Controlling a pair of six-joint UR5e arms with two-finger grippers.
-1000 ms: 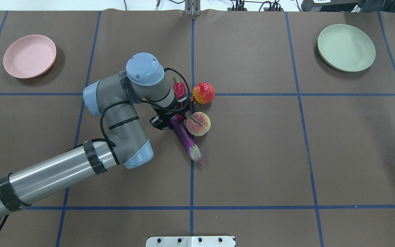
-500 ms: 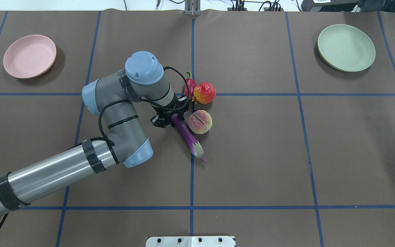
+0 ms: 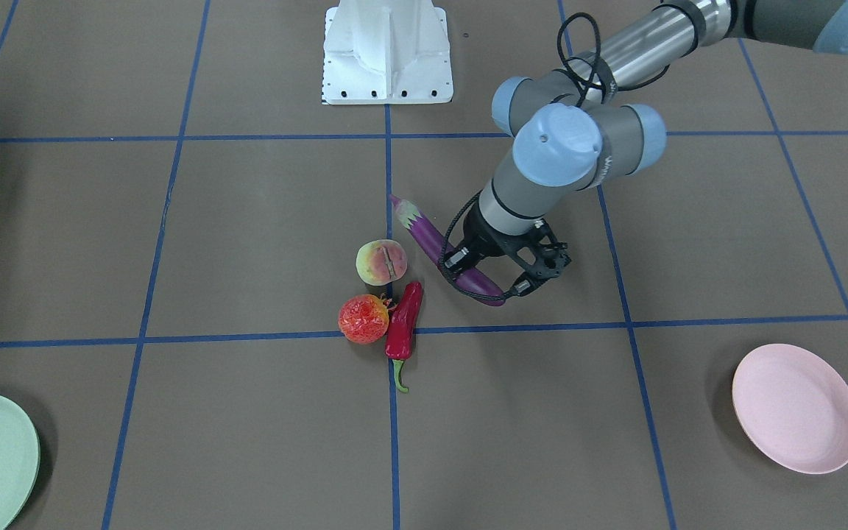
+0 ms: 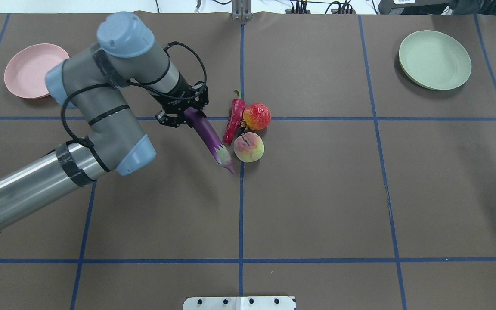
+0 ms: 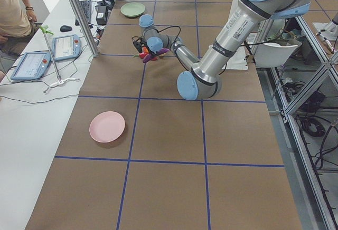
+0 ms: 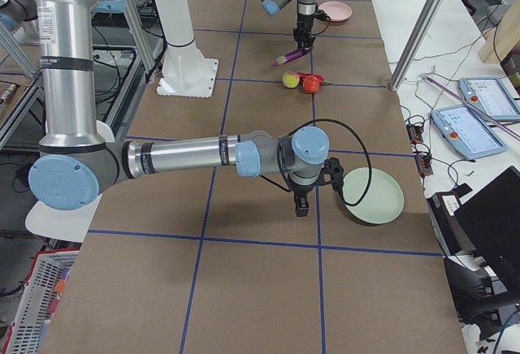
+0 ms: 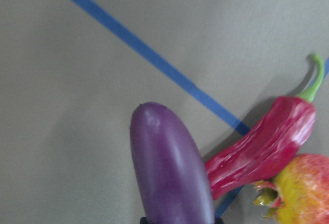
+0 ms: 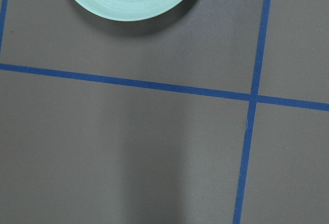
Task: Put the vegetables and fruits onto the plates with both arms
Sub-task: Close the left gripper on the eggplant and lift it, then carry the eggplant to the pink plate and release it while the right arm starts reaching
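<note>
Left gripper (image 4: 186, 114) clamps eggplant (image 4: 208, 134); right gripper (image 6: 301, 205) points down.

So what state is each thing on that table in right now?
eggplant: gripped at its blunt end, off the table.
left gripper: shut on eggplant.
right gripper: open, empty.
chili: lying against pomegranate.
pomegranate: on the table.
peach: on the table.
pink plate: empty.
green plate: empty.

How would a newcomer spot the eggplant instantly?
Find the blue tape cross where the chili, peach and pomegranate lie. Toward the pink plate from them, the left gripper holds one end of the eggplant. It alone is long, glossy and purple, with a pale cap at its free end.
</note>
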